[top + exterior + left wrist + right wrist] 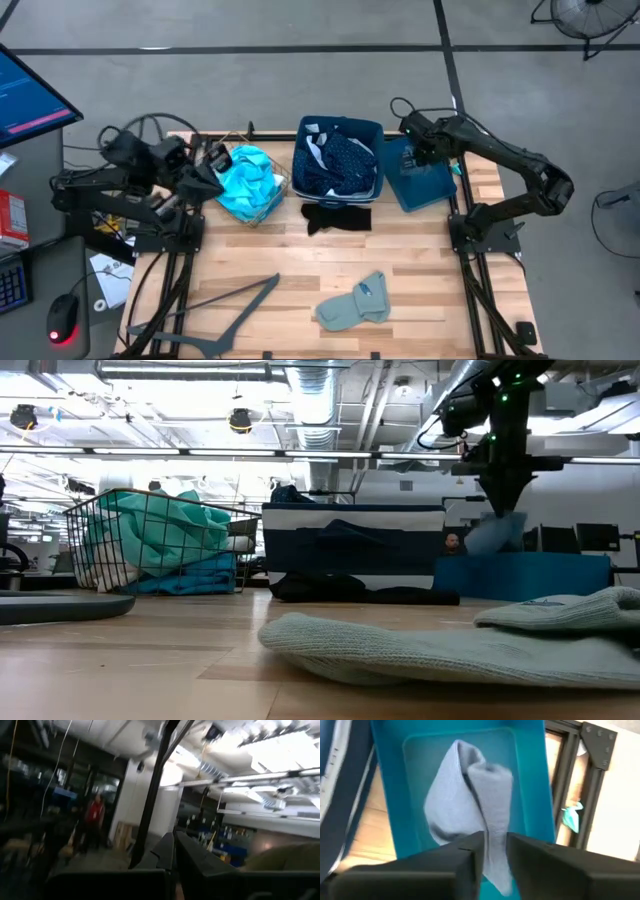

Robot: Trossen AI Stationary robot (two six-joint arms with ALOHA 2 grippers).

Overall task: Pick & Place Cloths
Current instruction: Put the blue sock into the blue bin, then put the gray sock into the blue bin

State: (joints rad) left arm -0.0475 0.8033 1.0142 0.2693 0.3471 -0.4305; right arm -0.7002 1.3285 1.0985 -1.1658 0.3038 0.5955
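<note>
**Right gripper over the teal bin with a pale cloth between its fingers; left gripper raised beside the wire basket**

High view: a wooden table [300, 270] fills the centre of the frame. Left of centre stands a brown wire basket [262, 215] holding a bright turquoise cloth [246, 180]. At centre, a rectangular navy-and-white bin [372, 135] contains a navy cloth with small white dots [345, 160] lying against a pale white-blue cloth [312, 152]. A black cloth [335, 217] lies on the table, touching the near edge of that bin. A grey-green cloth [352, 305] lies alone at lower centre, well apart from the containers. A dark clothes hanger [215, 315] rests at lower left.

Right of centre, a teal plastic bin [430, 190] sits at the table's edge. The right gripper [493, 842] hangs directly above it; in the right wrist view a pale grey-blue cloth [465, 800] dangles into the bin, with a fold of it passing between the slightly parted fingers [465, 855]. Whether the fingers press the fabric cannot be told.

The left gripper [174, 850] is lifted off the table at the left, beside the wire basket; its fingers are closed together with nothing between them.
</note>
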